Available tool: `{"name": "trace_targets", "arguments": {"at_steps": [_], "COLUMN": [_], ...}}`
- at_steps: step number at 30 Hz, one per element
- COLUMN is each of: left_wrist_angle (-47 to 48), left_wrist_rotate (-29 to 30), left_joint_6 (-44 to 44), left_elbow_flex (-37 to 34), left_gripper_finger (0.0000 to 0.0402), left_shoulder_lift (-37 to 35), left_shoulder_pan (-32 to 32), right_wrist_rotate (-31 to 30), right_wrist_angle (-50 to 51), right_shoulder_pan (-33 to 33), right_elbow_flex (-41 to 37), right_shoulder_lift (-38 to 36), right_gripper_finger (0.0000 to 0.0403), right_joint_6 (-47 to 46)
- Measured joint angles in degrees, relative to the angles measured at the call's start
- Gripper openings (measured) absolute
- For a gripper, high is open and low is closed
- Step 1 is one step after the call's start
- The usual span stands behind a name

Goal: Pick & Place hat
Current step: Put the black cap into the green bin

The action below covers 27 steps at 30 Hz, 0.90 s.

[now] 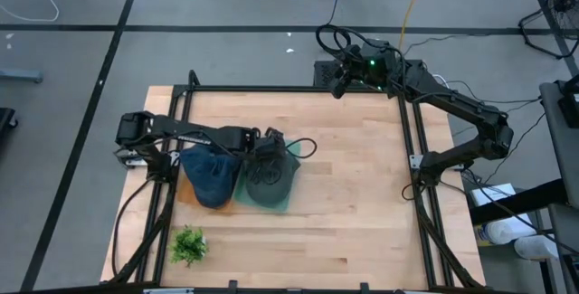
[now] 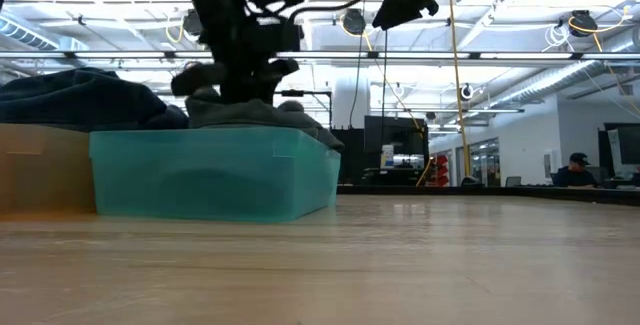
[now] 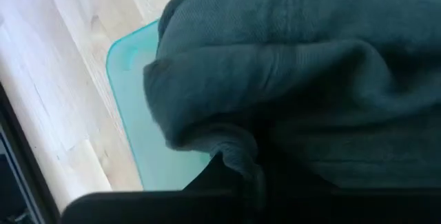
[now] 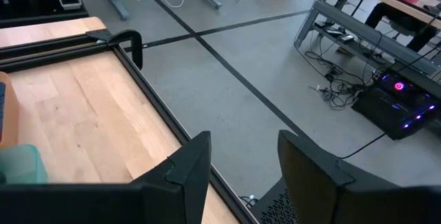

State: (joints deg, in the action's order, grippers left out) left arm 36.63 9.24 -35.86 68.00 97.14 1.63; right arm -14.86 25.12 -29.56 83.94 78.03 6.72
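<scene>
the left pincer (image 1: 269,140) is reaching in from the left side of the wooden worktop (image 1: 353,194) and sitting right over the dark green hat (image 1: 270,175), which is lying in the teal bin (image 1: 282,202). in the low view the left arm is coming straight down onto the crumpled top of the hat (image 2: 262,113), and the hat is mounding above the rim of the teal bin (image 2: 215,175). the left wrist view is filled with folds of the hat (image 3: 303,79) pressed close against the camera, with a corner of the teal bin (image 3: 138,114) showing beneath it; the fingers themselves are buried under the cloth, so whether the left pincer is clamping the fabric or merely resting on it cannot be told.

just beside the teal bin, on its left in the high view, a dark blue hat (image 1: 210,175) is lying in an orange bin (image 1: 185,196), the two bins touching side by side. in the low view the blue hat (image 2: 85,95) is bulging above the orange bin (image 2: 40,170).

a small green plant (image 1: 189,245) is standing near the front left corner of the worktop, well apart from the bins.

the right pincer (image 1: 338,84) is hanging raised beyond the far edge of the worktop, away from the hats. in the right wrist view its two fingers (image 4: 189,165) are standing apart with bare floor showing between them, gripping nothing.
</scene>
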Motion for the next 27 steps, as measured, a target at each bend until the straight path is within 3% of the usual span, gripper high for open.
{"name": "trace_targets", "arguments": {"at_steps": [6,14,27], "left_wrist_angle": [-3.5,-3.4,-4.0], "left_wrist_rotate": [0.2,0.1,-2.0], "left_joint_6": [0.7,8.3,13.0], "left_elbow_flex": [-2.1,-2.1,-2.1], "left_gripper_finger": [0.0063,0.0138,0.0346], "left_shoulder_lift": [0.0,-2.2,-7.7], "left_shoulder_pan": [-0.4,-0.5,-0.5], "right_wrist_rotate": [0.0,0.0,0.0], "right_wrist_angle": [0.0,0.0,0.0], "right_shoulder_pan": [0.0,0.0,0.0], "right_elbow_flex": [0.0,0.0,0.0], "right_shoulder_lift": [0.0,0.0,0.0], "right_gripper_finger": [0.0155,0.0155,0.0155], "right_joint_6": [0.6,1.3,1.3]}}
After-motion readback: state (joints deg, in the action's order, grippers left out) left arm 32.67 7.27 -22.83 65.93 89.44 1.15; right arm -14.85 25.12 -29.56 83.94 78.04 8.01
